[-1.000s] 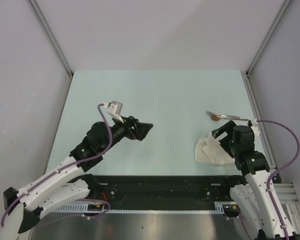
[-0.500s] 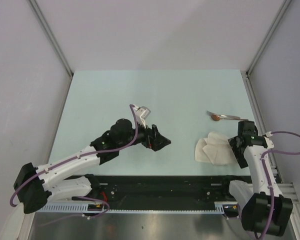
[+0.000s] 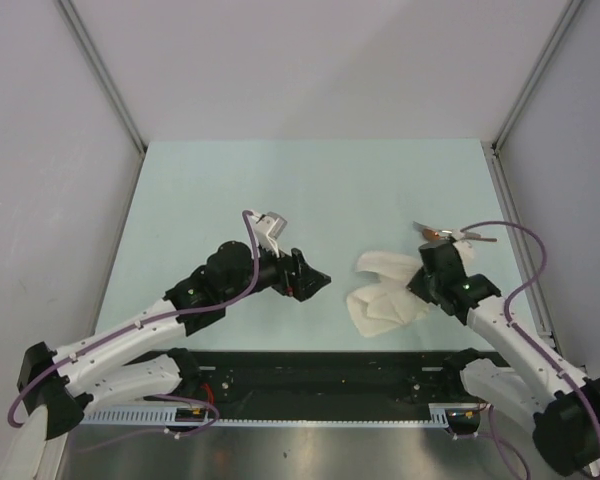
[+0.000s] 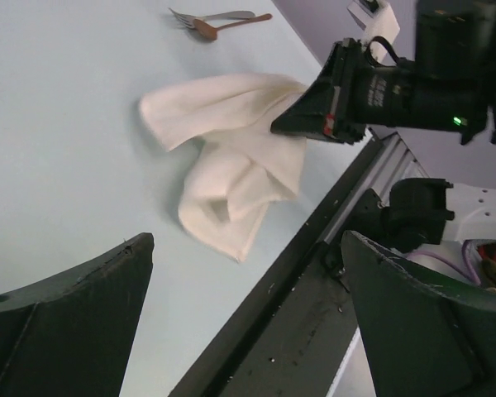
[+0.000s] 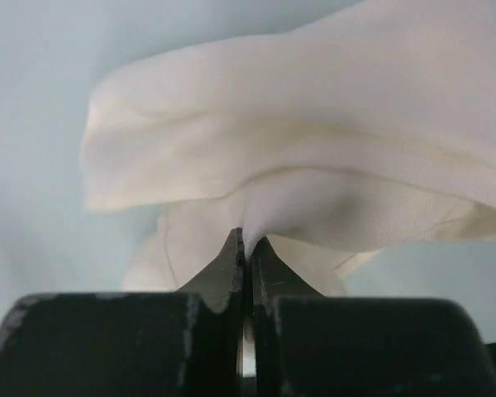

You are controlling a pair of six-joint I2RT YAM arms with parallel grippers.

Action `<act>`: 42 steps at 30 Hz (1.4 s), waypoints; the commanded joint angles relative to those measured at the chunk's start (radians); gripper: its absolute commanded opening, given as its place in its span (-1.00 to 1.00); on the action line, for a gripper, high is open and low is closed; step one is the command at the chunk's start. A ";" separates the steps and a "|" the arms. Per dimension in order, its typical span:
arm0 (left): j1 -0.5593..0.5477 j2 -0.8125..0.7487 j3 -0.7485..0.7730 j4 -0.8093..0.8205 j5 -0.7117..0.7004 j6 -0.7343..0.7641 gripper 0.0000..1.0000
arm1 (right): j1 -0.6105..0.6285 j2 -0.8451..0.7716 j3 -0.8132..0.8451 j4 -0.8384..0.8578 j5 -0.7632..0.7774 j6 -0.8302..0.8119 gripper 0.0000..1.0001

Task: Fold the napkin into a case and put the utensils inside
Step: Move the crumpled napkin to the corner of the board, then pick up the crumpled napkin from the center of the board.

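Note:
The white napkin (image 3: 385, 295) lies crumpled in loose folds on the pale green table, right of centre; no case is in view. My right gripper (image 3: 418, 282) is shut on a pinched fold of the napkin (image 5: 314, 149), its jaws pressed together on the cloth (image 5: 248, 240). The left wrist view shows the napkin (image 4: 231, 157) with the right gripper (image 4: 285, 124) at its edge. My left gripper (image 3: 315, 282) hangs open and empty left of the napkin, apart from it (image 4: 246, 240). The utensils (image 3: 435, 236) lie behind the right arm, a silver fork and a coppery spoon (image 4: 219, 21).
A black rail (image 3: 330, 370) runs along the table's near edge, just below the napkin (image 4: 314, 273). Grey walls and metal frame posts (image 3: 525, 90) close in the table. The right arm's purple cable (image 3: 525, 250) loops over the table's right edge.
My right gripper has shut on the napkin and dragged it left, away from the table's right edge. The left arm has drawn back slightly, still open.

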 commanded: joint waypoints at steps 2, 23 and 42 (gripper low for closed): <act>-0.003 -0.047 0.044 -0.084 -0.147 0.038 0.99 | 0.417 0.070 0.178 0.156 0.010 0.014 -1.00; 0.104 0.419 0.101 -0.378 -0.368 -0.137 0.99 | 0.390 0.230 0.019 0.389 -0.378 -0.336 0.86; 0.242 0.265 0.041 -0.392 -0.345 -0.078 -1.00 | 0.445 0.305 0.289 0.129 -0.039 -0.451 -1.00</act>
